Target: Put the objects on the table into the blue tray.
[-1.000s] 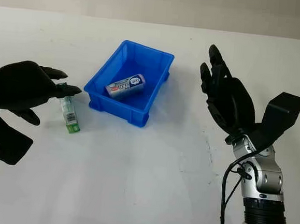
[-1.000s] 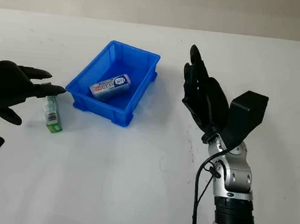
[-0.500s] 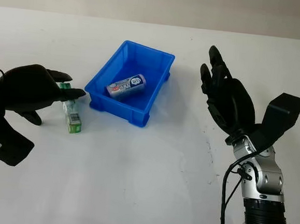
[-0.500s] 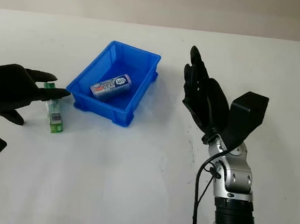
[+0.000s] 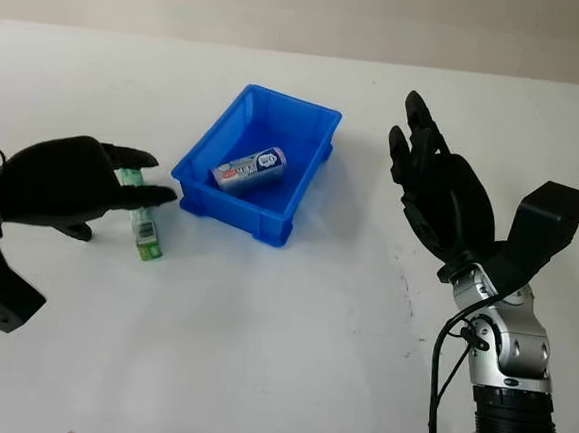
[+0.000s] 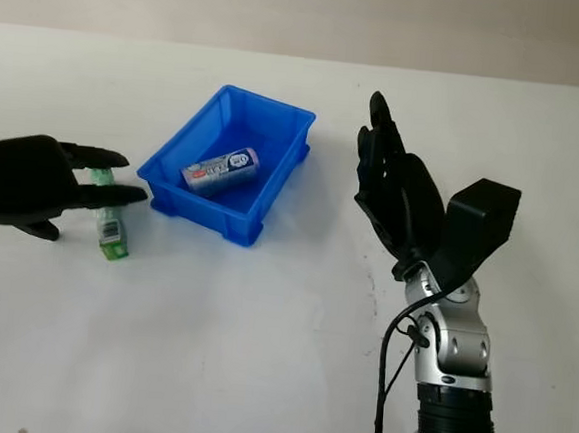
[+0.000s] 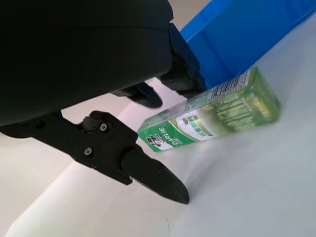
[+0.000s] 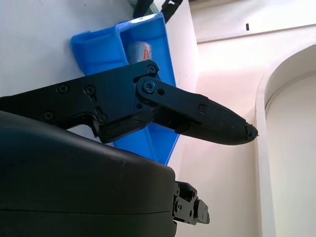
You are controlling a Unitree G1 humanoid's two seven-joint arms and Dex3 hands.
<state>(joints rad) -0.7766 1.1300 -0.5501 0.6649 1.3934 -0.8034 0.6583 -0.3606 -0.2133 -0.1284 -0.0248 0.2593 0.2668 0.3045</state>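
Left hand (image 5: 67, 181) sits low over the white surface (image 5: 280, 336) at the left side, fingers (image 5: 149, 196) extended toward the blue tray (image 5: 200, 184) and bracketing a green box (image 5: 147, 235) that lies flat on the surface just beside the tray's near-left corner. The wrist view shows one fingertip (image 7: 165, 185) on the near side of the box and others (image 7: 185, 74) over its far side; contact cannot be confirmed, and the box rests on the surface, not lifted. The hand is open, holding nothing. The green box (image 7: 212, 116) carries a printed label and lies lengthwise, its far end under the fingers, its near end clear of them. The blue tray stands centre-left on the surface, slightly rotated, and holds one small cylindrical can (image 5: 249, 168) lying on its side on the tray floor. Right hand (image 5: 437, 193) is raised above the surface to the right of the tray, well apart from it, palm facing toward the tray, open and holding nothing. Its forearm (image 5: 502, 384) rises from the bottom right edge with a black cable (image 5: 440, 369) running alongside.
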